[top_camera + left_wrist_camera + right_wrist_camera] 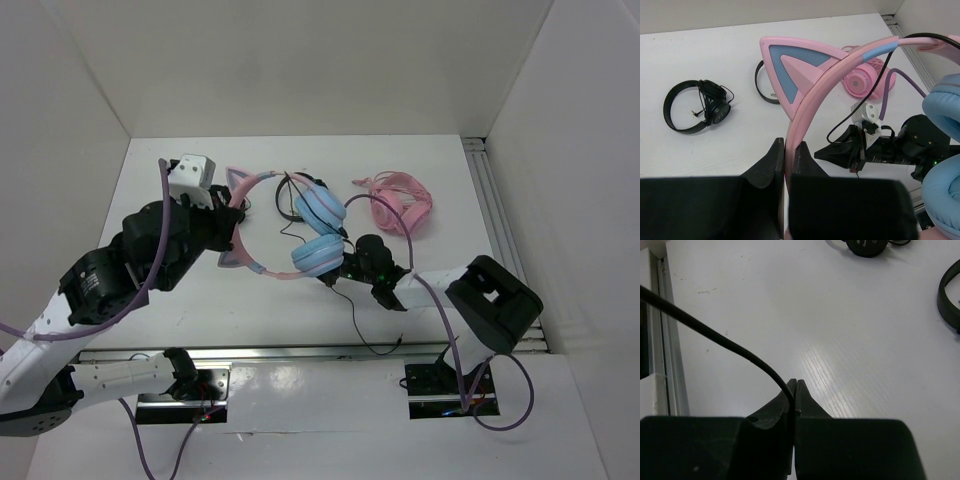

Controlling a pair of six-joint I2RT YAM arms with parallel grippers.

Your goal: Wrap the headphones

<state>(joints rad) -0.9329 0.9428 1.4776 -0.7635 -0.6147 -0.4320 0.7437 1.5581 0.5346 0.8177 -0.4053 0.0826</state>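
In the left gripper [788, 150], the cat-eared headphones [812, 95] show a smooth, satin pink plastic headband and soft, faintly glossy light blue padded ear cups [946, 102]. The thin black cable [740, 350] in the right gripper [794, 386] looks smooth and rubbery; both grippers' fingers are matt black plastic. Ahead of them the white table board [850, 325] is finely ribbed, with a dull sheen.

Your plain white table [250, 300] has a few bits lying on it. The black headphones [695, 107] sit flat, out ahead and to the left of your left claw [788, 150]. The all-pink headphones [400, 205] lie just beyond your right claw [338, 276], toward the back wall. A loose run of thin black cable [358, 325] trails on the table behind that claw, nearer the bases.
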